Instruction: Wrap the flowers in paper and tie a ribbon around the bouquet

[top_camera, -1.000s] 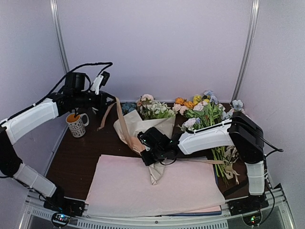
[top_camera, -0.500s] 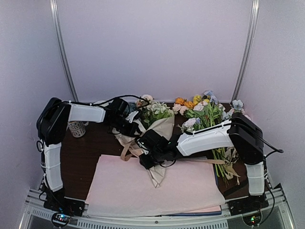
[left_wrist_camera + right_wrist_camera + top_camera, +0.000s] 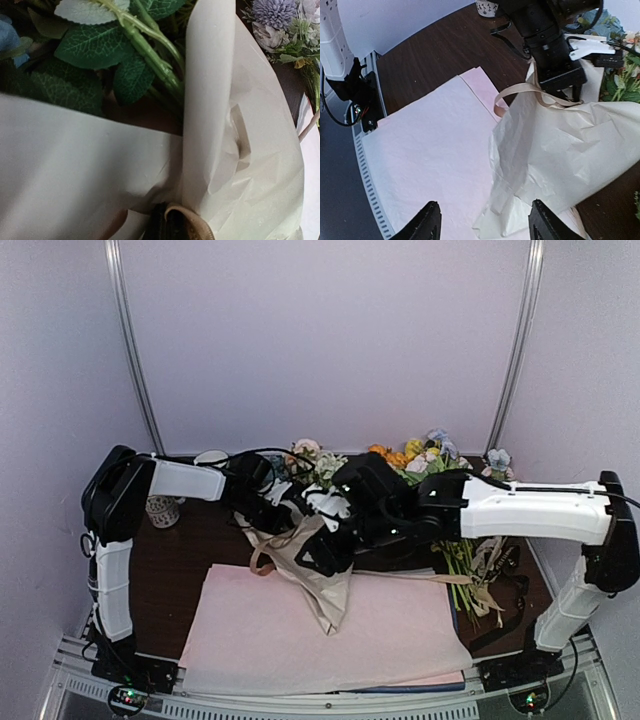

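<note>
The bouquet [image 3: 322,580] is a cone of beige paper [image 3: 570,150] lying on the pink sheets, narrow end toward me. Its flowers [image 3: 315,468], with white heads and green leaves [image 3: 95,45], poke out at the far end. A tan ribbon [image 3: 520,91] loops round the cone's upper part. My left gripper [image 3: 564,85] is shut on the ribbon [image 3: 197,227] at the cone's left edge. My right gripper [image 3: 485,225] hovers open above the cone's narrow end, with nothing between its fingers.
Pale pink sheets [image 3: 300,640] cover the near half of the dark table. A patterned mug [image 3: 160,508] stands at the far left. A loose bunch with orange and yellow blooms [image 3: 425,462] lies at the back right, and a dark strap [image 3: 497,612] beside its stems.
My left arm came down to the cone, carrying the ribbon. My right gripper opened, let go of the cone and lifted away from it.
</note>
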